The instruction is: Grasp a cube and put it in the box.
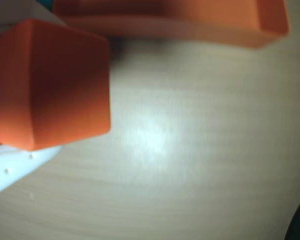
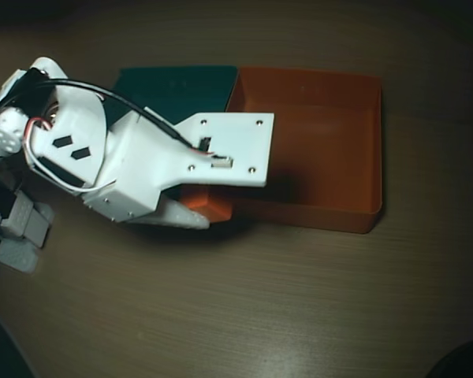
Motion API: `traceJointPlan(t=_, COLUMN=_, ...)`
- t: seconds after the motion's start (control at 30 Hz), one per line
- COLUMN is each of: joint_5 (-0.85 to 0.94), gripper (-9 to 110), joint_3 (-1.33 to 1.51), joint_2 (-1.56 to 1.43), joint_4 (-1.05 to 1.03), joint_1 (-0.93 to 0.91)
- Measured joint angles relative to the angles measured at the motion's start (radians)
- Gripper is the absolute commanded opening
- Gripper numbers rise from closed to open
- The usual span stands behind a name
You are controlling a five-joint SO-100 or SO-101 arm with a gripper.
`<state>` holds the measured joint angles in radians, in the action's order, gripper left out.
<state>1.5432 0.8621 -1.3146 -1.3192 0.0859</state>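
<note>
Sitting clamped in the pincer [image 2: 213, 206], the cube [image 1: 47, 85] beside the box [image 2: 331, 150].

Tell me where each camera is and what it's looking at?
Wrist view: rides on the gripper, looking at the table; the cube sits close up against a white finger, the box beyond.
Overhead view: sits above, looking straight down on the white arm, cube, box and teal tray.
Both share the cube, box and table.

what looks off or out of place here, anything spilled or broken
Nothing stands out. The claw holds the orange cube above the table, just outside the orange box, which sits flat beside the teal tray. No spills or damage.
</note>
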Motion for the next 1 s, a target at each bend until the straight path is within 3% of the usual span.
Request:
traceJointPlan(t=0.27, joint_5=0.0, gripper=-6, joint_3=-0.169, joint_2=0.032, joint_4=0.0, joint_1=0.14)
traceJointPlan(t=0.63, joint_5=0.0, gripper=-6, joint_3=-0.515, joint_2=0.423, joint_4=-0.002, joint_1=0.258)
traceJointPlan(t=1.0, joint_5=0.0, gripper=-5, joint_3=-0.672, joint_2=0.666, joint_4=-0.002, joint_1=0.305)
